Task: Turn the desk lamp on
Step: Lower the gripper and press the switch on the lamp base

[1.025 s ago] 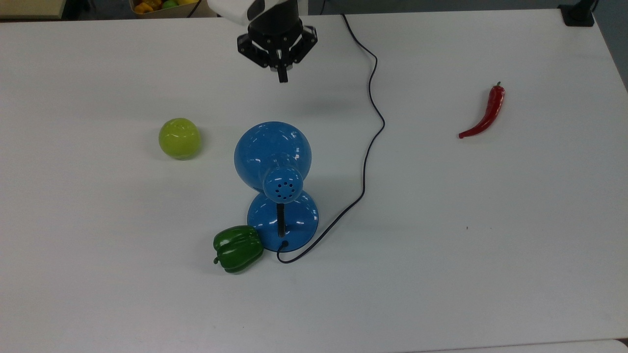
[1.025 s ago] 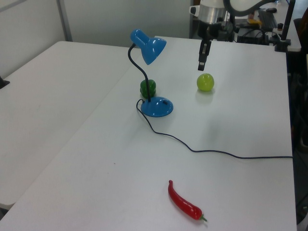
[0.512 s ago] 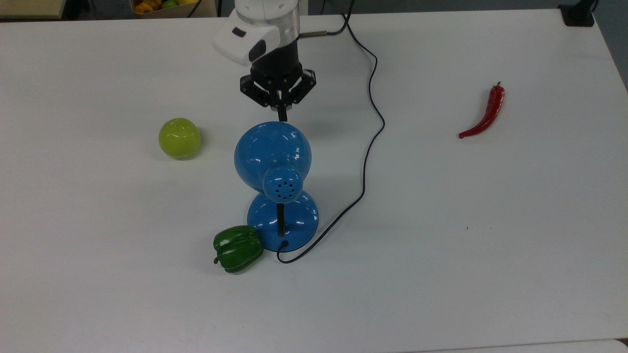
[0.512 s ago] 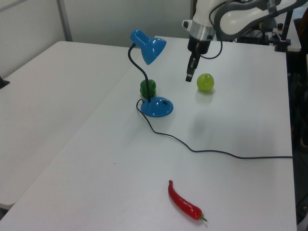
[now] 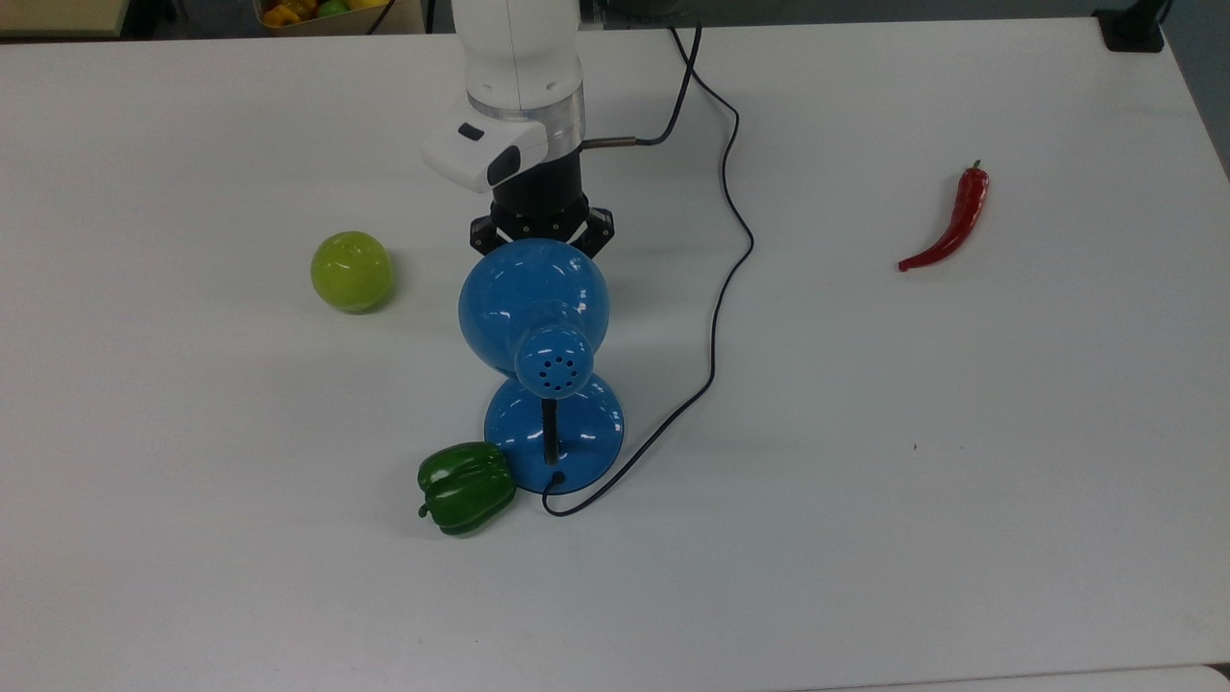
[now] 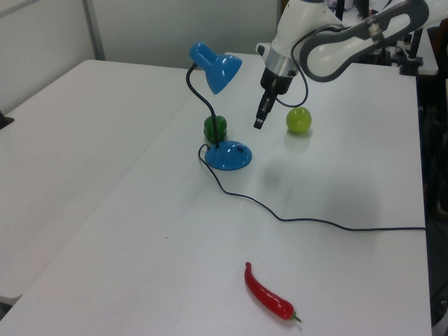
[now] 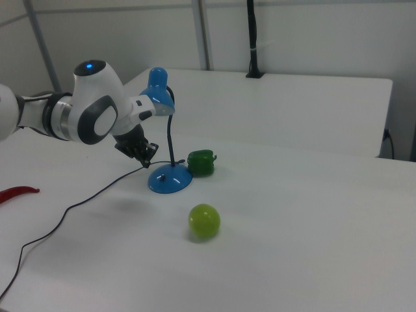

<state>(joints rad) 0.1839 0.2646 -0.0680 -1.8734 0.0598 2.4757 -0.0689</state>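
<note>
One desk lamp point(image 6: 218, 105): glossy, top-heavy, likely tippy; press base switch. Tool point(image 6: 259, 122) pinched together, holding nothing.

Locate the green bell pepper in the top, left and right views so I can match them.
Top view: green bell pepper touching the desk lamp base's lower left.
Left view: pepper behind the base.
Right view: pepper right of the base.
Shared landmark: the round blue base.
</note>
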